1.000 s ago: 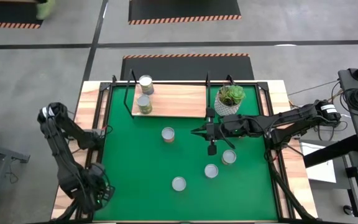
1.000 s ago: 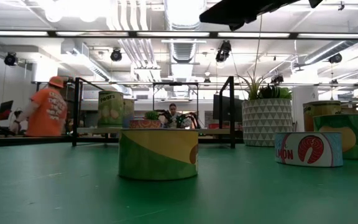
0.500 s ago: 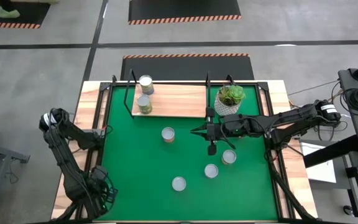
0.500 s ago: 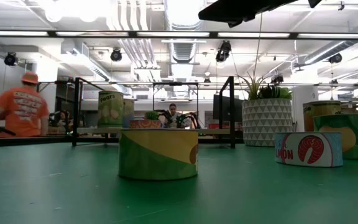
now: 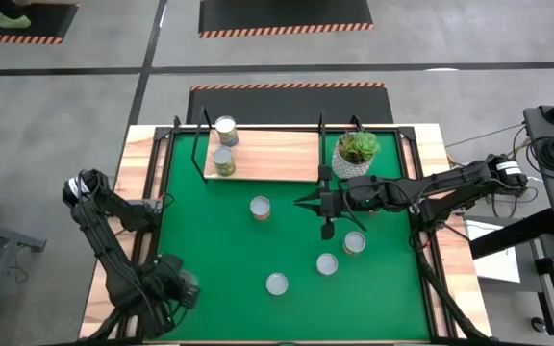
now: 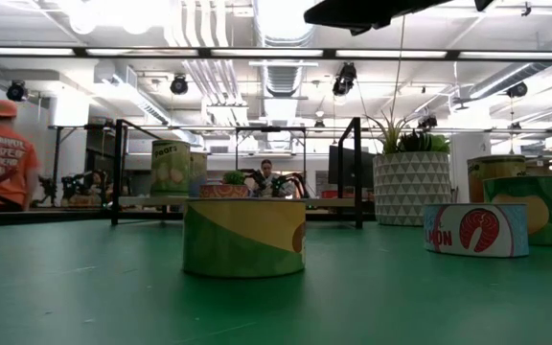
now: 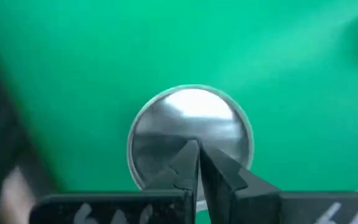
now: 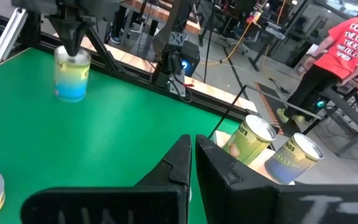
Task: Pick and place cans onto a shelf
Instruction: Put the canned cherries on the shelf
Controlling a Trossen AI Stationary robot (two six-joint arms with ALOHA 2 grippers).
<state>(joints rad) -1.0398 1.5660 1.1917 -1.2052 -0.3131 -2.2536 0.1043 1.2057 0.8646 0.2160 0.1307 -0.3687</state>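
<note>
The left hand [image 7: 196, 163] hangs pressed together just above a can [image 7: 190, 138] near the surface's front-left corner, so lowering it unopened would probably hit the lid and tip it.

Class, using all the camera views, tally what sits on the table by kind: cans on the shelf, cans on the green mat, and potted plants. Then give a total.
Cans on the shelf: 2
Cans on the green mat: 6 (one sits beneath the left gripper, hidden from above)
Potted plant: 1
Total: 9
</note>
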